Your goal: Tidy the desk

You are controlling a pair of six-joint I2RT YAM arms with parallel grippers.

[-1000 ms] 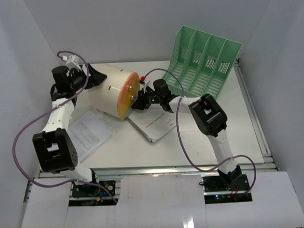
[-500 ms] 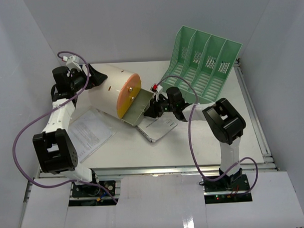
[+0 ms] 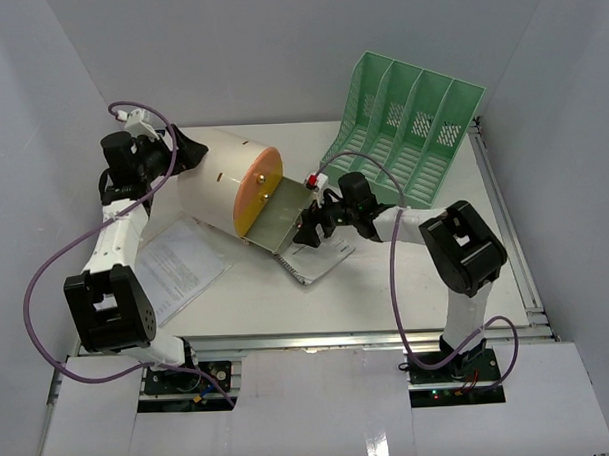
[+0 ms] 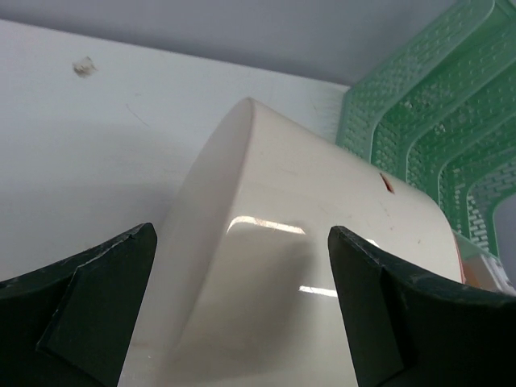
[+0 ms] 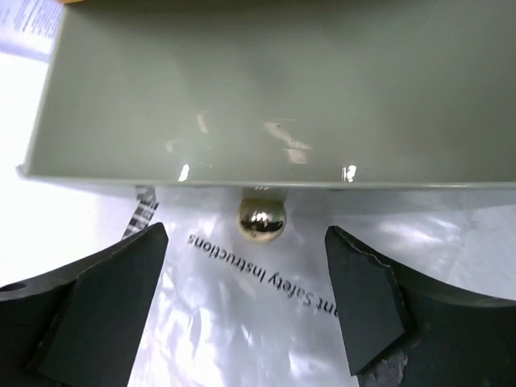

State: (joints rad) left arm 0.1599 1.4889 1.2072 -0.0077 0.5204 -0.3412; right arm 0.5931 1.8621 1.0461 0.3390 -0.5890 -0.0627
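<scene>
On the desk (image 3: 406,274), which fills the floor of the white-walled cell, the step in hand looks like readying the drawer to take loose things. At the far left the left gripper (image 4: 242,234) has its claw wide apart, straddling the rounded back of the cream box (image 3: 218,181); whether its fingers touch the shell I cannot tell. It would do well to hold that bracing place, so the box lying on its side neither rolls nor slides. Further right, the right gripper (image 5: 246,234) also has its claw apart, one finger on each side of the brass knob (image 5: 260,219) and gripping nothing. It should draw straight back and level, as a sideways swing could catch the knob and push the drawer (image 5: 258,97) shut or drag the booklet (image 3: 321,257) lying beneath it. The sheet (image 3: 181,262) at the left and the booklet are the likely things to put away next. As for containers: the box's inside is hidden behind its orange face; the drawer juts out of that face and shows a bare grey floor with only glare on it; the green rack (image 3: 406,134) at the right rear leans back, and its slots look empty from above.
</scene>
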